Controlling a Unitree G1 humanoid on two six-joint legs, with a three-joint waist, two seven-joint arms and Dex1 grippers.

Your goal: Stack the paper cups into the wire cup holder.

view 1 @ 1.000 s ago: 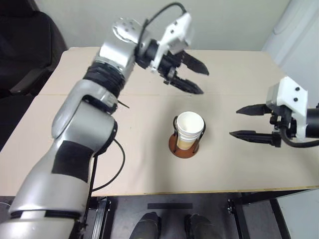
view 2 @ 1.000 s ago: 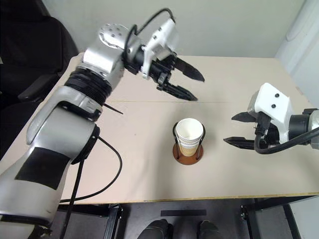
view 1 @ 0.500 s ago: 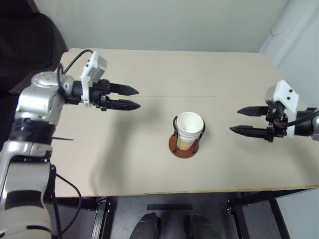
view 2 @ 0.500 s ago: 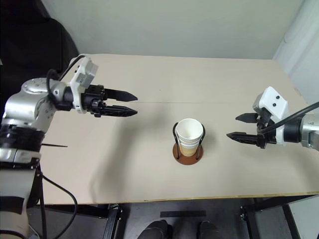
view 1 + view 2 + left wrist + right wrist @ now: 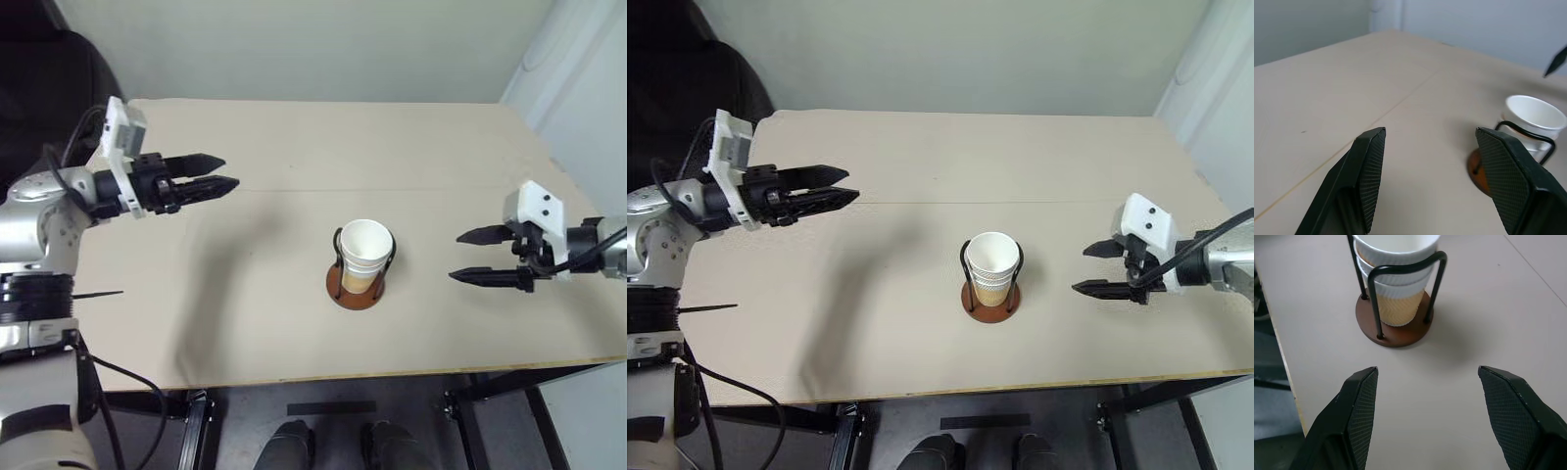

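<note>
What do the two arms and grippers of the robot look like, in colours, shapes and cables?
The left arm has rounded silver-grey shells with black ribbed joints and loose black cables. The left gripper and the right gripper each have two long, tapered black fingers with textured inner pads. A white boxy housing sits behind each; the right one shows two dark dots.

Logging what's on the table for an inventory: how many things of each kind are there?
Tan-walled, white-rimmed paper cups, nested in one stack: 3
Black wire cup holder on a round reddish-brown base: 1
Total: 4
</note>
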